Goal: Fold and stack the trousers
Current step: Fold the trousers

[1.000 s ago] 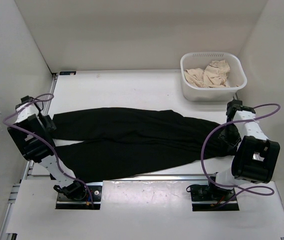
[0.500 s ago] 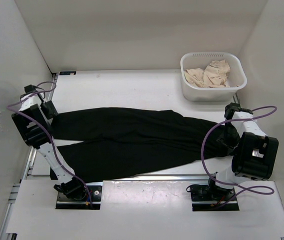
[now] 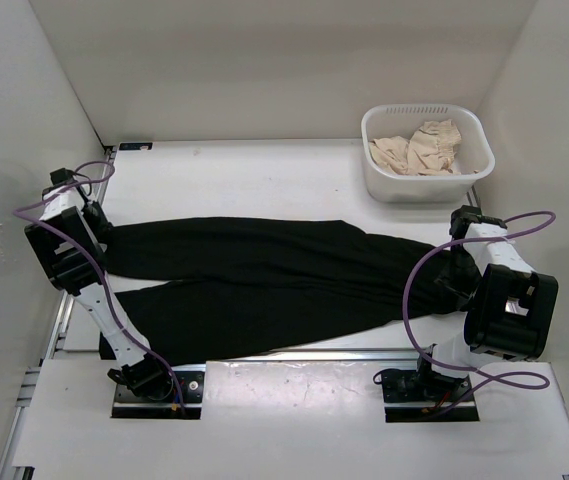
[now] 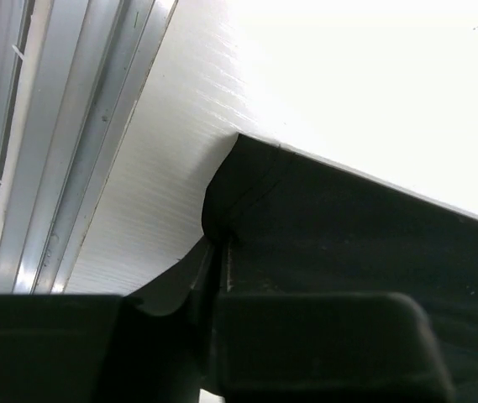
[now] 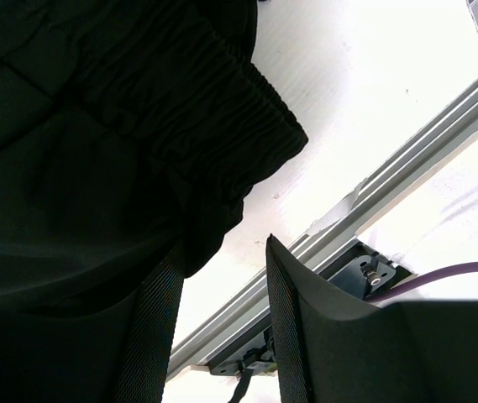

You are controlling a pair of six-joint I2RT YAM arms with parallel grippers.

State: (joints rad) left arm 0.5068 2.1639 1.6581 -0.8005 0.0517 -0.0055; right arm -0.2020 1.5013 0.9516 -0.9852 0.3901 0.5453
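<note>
While one pair of trousers (image 3: pixel 264 280) lies flat, left tool (image 4: pixel 215 262) clamps its hem, right tool (image 5: pixel 223 262) apart, one basket (image 3: pixel 379 182)

the long black cloth trousers (image 3: pixel 264 285) lie across the middle of the white flat table (image 3: pixel 264 175), legs to my left, waistband to my right. my left gripper (image 4: pixel 213 270) sits at the far leg's hem by the table's left edge, just beside the metal rail (image 4: pixel 79 143). my right gripper (image 5: pixel 222 260) is at the waistband end, near the right edge. the white plastic basket (image 3: pixel 382 188) stands in the far right corner, behind the waistband and apart from it, with beige crumpled cloths (image 3: pixel 424 148) in it.
</note>
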